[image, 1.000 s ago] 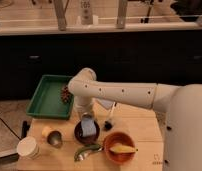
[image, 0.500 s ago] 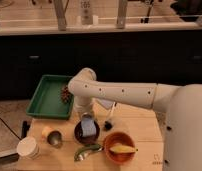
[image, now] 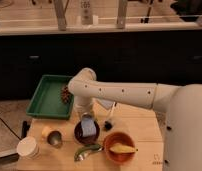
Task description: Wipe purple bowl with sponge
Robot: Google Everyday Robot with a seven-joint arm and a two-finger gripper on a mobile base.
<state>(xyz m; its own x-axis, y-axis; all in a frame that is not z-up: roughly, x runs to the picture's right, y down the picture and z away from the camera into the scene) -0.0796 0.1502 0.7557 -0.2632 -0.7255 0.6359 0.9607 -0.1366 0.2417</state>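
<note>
Camera view.
- Tool [image: 87, 120] hangs low over the tabletop [image: 140, 126], closed on the top of the sponge [image: 87, 128].
- Sponge is upright, its lower end inside the purple bowl [image: 79, 135] directly under the tool.
- Purple bowl is crowded: metal cup [image: 55, 138] to its left, orange bowl [image: 110, 152] to its right, a green curved item [image: 89, 150] in front.
- Open tabletop lies far right.
- Orange bowl holds something yellow.
- Green tray [image: 46, 100], back left, holds a brown lump at its right edge.
</note>
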